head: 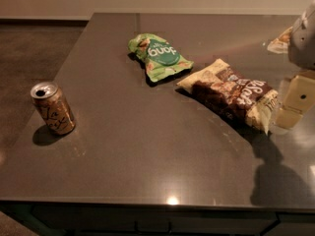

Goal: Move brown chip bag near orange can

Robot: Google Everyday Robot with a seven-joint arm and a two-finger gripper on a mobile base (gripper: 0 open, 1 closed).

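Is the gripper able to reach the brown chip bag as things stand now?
Probably yes: the gripper hovers just beside one end of the crinkly brown-and-cream chip bag, with nothing visible between them.

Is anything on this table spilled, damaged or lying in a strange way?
Nothing looks spilled or damaged. The orange can stands upright near the left edge of the table. The brown chip bag and the green bag lie flat and crumpled, each at a slant. The gripper hangs at the brown bag's right end.
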